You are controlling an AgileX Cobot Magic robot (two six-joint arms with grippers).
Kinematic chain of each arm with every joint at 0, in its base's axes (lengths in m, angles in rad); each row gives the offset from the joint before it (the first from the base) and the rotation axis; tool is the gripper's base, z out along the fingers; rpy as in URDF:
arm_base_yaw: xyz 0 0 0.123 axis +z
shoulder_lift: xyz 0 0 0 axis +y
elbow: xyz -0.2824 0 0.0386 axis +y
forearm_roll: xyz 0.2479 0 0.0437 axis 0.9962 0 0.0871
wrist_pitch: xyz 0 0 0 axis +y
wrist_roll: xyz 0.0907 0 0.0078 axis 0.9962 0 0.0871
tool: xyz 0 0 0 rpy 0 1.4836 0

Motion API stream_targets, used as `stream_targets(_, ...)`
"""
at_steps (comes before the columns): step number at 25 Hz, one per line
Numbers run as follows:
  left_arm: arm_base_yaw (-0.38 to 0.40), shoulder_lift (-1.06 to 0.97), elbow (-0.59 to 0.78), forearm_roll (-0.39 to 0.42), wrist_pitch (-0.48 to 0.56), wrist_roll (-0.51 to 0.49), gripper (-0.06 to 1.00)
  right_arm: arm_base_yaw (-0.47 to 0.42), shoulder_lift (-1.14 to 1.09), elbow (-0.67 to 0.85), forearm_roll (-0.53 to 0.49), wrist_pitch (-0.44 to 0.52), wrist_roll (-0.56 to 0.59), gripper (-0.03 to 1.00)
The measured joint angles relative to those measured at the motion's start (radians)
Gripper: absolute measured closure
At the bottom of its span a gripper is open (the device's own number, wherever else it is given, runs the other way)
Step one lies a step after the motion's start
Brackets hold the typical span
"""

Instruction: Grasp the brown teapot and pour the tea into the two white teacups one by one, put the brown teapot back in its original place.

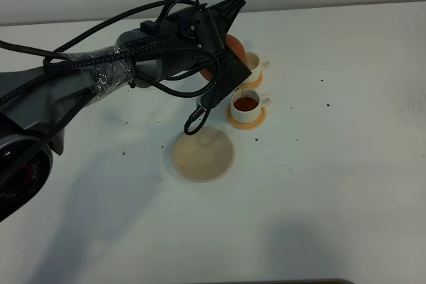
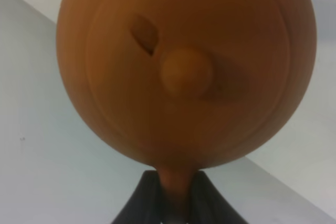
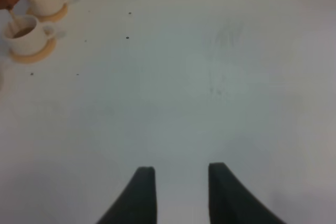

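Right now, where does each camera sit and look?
Exterior high: up high, looking down at the table; left arm shows.
Left wrist: on left arm, facing the brown teapot; left gripper shows.
Right wrist: on right arm, facing the table; open right gripper shows.
Exterior and right wrist share the two white teacups.

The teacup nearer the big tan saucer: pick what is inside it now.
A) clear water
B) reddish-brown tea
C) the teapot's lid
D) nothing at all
B: in the exterior high view the nearer teacup holds reddish-brown tea, and the brown teapot is held lifted above the cups.
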Motion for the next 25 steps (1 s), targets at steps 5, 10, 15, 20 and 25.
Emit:
stream_targets(5,0.0,0.0,0.0,0.0,0.005,0.007,0.83,0.0,0.0,0.0,0.0,0.0,0.0,0.73)
stream_targets(10,0.0,0.0,0.0,0.0,0.005,0.007,0.83,0.0,0.0,0.0,0.0,0.0,0.0,0.73)
stream_targets(15,0.0,0.0,0.0,0.0,0.005,0.011,0.83,0.0,0.0,0.0,0.0,0.0,0.0,0.73)
stream_targets(20,-0.003,0.0,0.0,0.0,0.005,0.015,0.83,0.0,0.0,0.0,0.0,0.0,0.0,0.73)
stream_targets(25,-0.006,0.0,0.0,0.0,0.004,0.028,0.83,0.0,0.0,0.0,0.0,0.0,0.0,0.73)
